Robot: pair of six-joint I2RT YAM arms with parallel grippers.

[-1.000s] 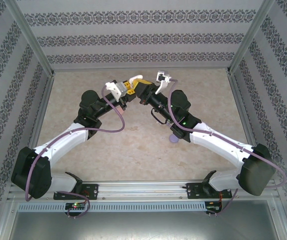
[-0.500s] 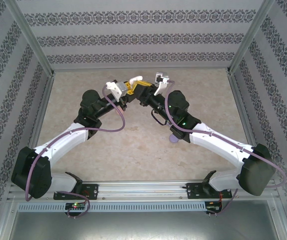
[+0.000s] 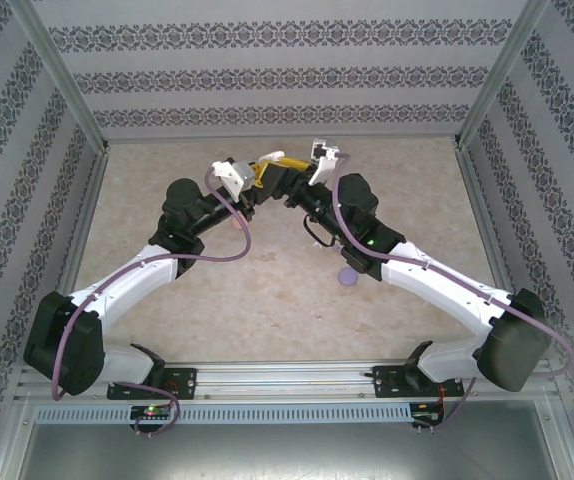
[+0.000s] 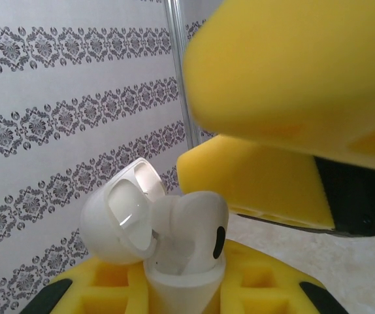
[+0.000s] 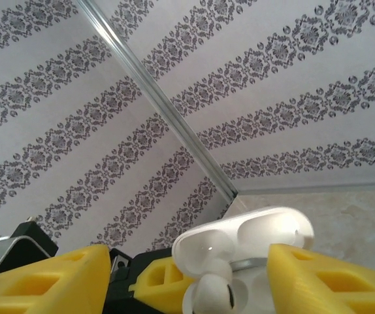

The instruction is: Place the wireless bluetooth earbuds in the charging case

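At the upper middle of the overhead view, above the far part of the beige bench (image 3: pixel 267 310), the two arms meet tip to tip. The left pincer (image 3: pixel 257 177) is pressed together on a white charging case (image 3: pixel 272 158), held up off the bench.

From the left wrist view the case stands between that pincer's yellow fingers (image 4: pixel 259 284) at the bottom of the frame, its narrow base pinched between them. Its lid (image 4: pixel 119 219) is swung open toward the left. A white earbud (image 4: pixel 191 226) sits in the mouth of the case, its rounded head with a dark oval spot standing above the rim. How deep its stem goes I cannot tell.

The right pincer (image 5: pixel 187 275) is spread wide: one yellow finger lies at the lower left of the right wrist frame and the other at the lower right. The open case and the earbud sit between them, touching neither. In the left wrist view those same fingers fill the upper right, just beside the earbud.

A small pale purple object (image 3: pixel 347 277) lies on the bench near the right arm's forearm — well apart from the case. Patterned walls (image 3: pixel 287 75) close in the bench.
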